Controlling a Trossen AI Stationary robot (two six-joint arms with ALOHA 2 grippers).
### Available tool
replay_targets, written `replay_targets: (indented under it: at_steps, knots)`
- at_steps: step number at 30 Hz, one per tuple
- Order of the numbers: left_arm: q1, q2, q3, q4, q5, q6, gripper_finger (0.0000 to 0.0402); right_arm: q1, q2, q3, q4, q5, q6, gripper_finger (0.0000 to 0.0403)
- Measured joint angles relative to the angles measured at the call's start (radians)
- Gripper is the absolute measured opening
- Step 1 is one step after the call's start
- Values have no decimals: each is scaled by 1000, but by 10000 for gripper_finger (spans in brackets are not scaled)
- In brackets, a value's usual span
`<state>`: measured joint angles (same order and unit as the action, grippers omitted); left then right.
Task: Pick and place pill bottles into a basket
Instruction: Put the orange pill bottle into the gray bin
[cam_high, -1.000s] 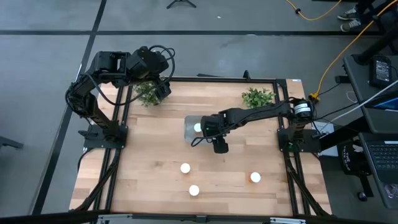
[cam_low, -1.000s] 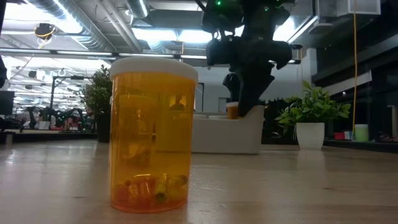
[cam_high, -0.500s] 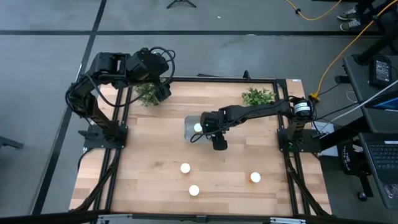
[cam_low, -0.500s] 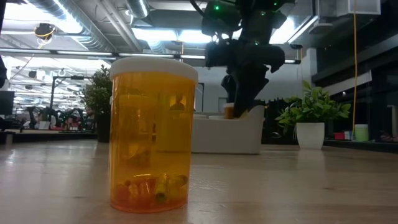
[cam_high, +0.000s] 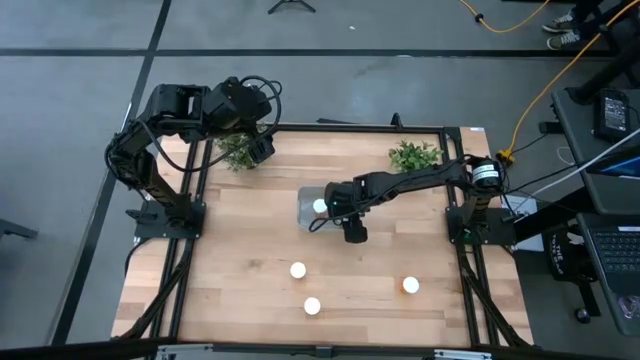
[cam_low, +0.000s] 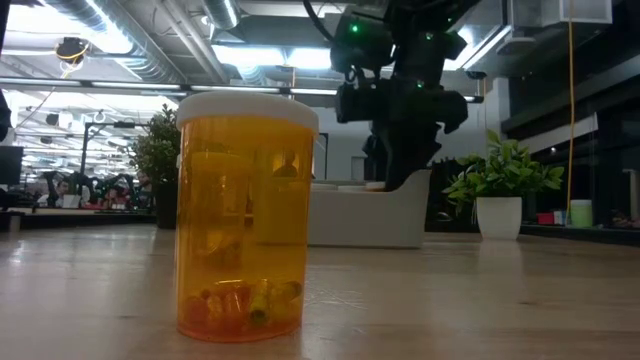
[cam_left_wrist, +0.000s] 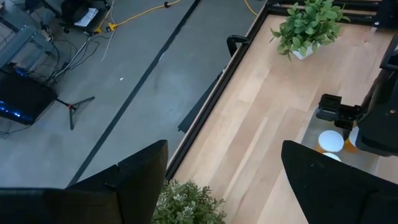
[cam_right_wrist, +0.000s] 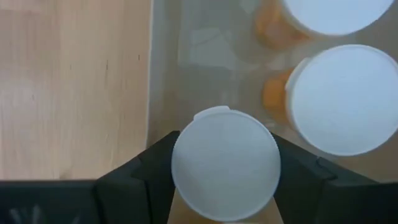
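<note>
My right gripper (cam_high: 324, 207) reaches down into the pale translucent basket (cam_high: 303, 212), shut on a pill bottle whose white cap (cam_right_wrist: 225, 163) shows between its fingers. Two more bottles (cam_right_wrist: 345, 99) (cam_right_wrist: 329, 12) stand in the basket beside it. Three bottles stand upright on the wooden table (cam_high: 298, 270) (cam_high: 312, 306) (cam_high: 410, 285); one of them stands large in the low view (cam_low: 245, 215). My left gripper (cam_left_wrist: 224, 180) is open and empty at the far left corner, over a potted plant (cam_high: 238, 152). My right gripper pinches the bottle at the rim of its white cap (cam_right_wrist: 180, 163), one finger (cam_right_wrist: 149, 171) on either side. The fingers come from above, pointing down. The bottle stands upright inside the basket; whether its bottom rests on the basket floor, I cannot tell.
Two green potted plants stand at the far edge, one at the left (cam_high: 238, 152) and one at the right (cam_high: 413, 156). A black metal frame (cam_high: 190, 190) borders the table. Bare wood lies between the basket and the three loose bottles.
My right gripper has gone down with the bottle. In the low view the bottle's amber body showed above the basket's rim a second ago and is now hidden behind the basket wall.
</note>
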<state>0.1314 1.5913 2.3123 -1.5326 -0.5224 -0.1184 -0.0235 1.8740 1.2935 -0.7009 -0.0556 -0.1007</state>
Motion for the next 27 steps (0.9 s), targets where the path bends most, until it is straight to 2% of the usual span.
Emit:
replay_targets:
  at_steps: [10,22,27]
  knots:
    - [1,0,0,1,-7,8,308,0,-4,-4,15,-2,15,214]
    - [1,0,0,1,2,20,308,0,-4,48,-37,-87,49,215]
    - [1,0,0,1,3,27,308,0,-6,70,-78,-123,66,244]
